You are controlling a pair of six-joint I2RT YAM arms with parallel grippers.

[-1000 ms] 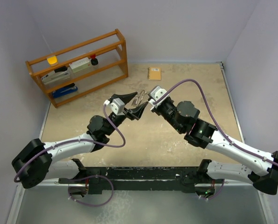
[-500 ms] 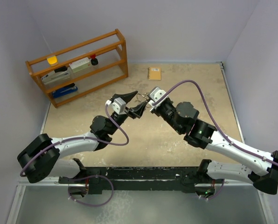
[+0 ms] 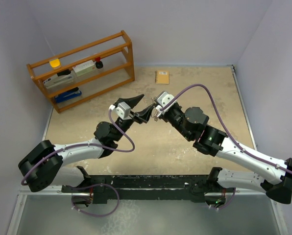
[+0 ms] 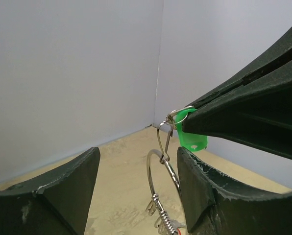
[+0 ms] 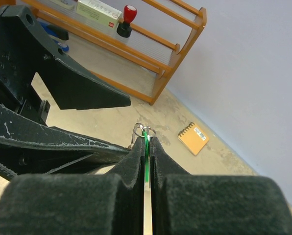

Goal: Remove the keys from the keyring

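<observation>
In the right wrist view my right gripper (image 5: pixel 146 139) is shut on the green-headed key (image 5: pixel 145 134); the left wrist view shows that key (image 4: pixel 192 136) pinched high at the right. From it hangs a small clip and the thin silver keyring (image 4: pixel 159 188), with tiny silver keys (image 4: pixel 158 215) low on the ring. My left gripper (image 4: pixel 138 164) is open, and the ring hangs in the gap close to its right finger (image 4: pixel 205 196). From above, both grippers meet over mid-table: left gripper (image 3: pixel 145 105), right gripper (image 3: pixel 155 112). A red-headed key is hidden.
A tan spiral notebook (image 3: pixel 162 77) lies on the table at the back. A wooden rack (image 3: pixel 82 68) with a red-topped stamp (image 5: pixel 128 19) and other items stands at the back left. Grey walls close the table on three sides.
The left arm has swung its elbow rightward and kept its open fingers around the hanging ring. The right gripper has stayed in place, still holding the green key.
</observation>
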